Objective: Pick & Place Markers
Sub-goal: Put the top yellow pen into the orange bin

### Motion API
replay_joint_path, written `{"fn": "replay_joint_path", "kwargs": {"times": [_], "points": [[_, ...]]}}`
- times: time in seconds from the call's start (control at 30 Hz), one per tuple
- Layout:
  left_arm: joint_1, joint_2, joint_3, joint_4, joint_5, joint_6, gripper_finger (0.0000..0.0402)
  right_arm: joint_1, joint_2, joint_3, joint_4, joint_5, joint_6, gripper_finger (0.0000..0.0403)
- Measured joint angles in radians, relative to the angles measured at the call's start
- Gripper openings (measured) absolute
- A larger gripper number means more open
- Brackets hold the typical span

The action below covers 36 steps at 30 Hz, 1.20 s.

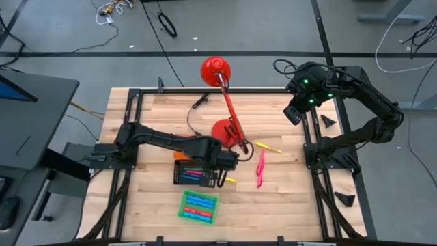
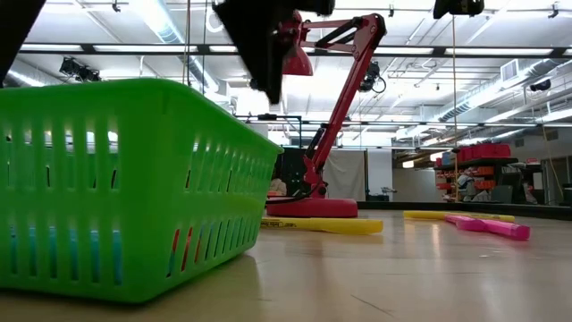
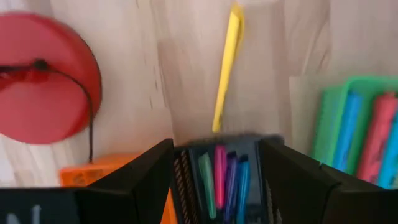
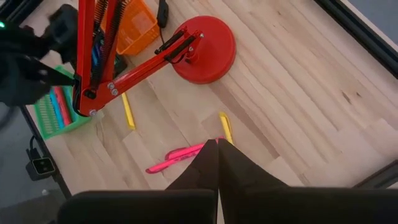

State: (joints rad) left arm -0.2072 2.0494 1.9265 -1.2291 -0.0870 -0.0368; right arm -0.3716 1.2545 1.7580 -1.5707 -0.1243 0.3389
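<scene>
My left gripper (image 1: pixel 217 179) hangs open, fingers pointing down, over the right end of a black tray (image 1: pixel 188 171). That tray holds green, pink, purple and blue markers (image 3: pixel 222 177), which show between the fingers in the left wrist view. A yellow marker (image 3: pixel 227 62) lies on the table just beyond the tray. Two pink markers (image 1: pixel 260 168) and another yellow marker (image 1: pixel 268 147) lie farther right. A green tray (image 1: pixel 198 207) holds blue and red markers. My right gripper (image 4: pixel 217 163) waits shut, high above the table's far right.
A red desk lamp stands mid-table on its round base (image 1: pixel 225 130), its arm rising to the head (image 1: pixel 215 70) at the far edge. An orange tray (image 3: pixel 93 171) sits beside the black one, partly under my left arm. Bare wood lies to the right of the pink markers.
</scene>
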Motion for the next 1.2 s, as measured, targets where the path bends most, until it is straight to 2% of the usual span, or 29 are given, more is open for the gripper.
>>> {"fn": "replay_joint_path", "kwargs": {"times": [0.27,0.5,0.83,1.2], "points": [[-0.006,-0.001,-0.142,0.162,0.007,0.000,0.0248,0.000,0.000,0.000,0.000,0.000,-0.004,0.0000],[-0.007,-0.001,-0.217,0.251,0.021,0.015,0.0248,0.000,0.000,0.000,0.000,0.000,-0.007,0.0000],[-0.007,0.061,-0.233,0.299,0.089,0.058,0.0248,0.000,0.000,0.000,0.000,0.000,-0.008,0.0000],[0.011,0.113,-0.232,0.346,0.110,0.081,0.0248,0.000,0.000,0.000,0.000,0.001,-0.008,0.0000]]}}
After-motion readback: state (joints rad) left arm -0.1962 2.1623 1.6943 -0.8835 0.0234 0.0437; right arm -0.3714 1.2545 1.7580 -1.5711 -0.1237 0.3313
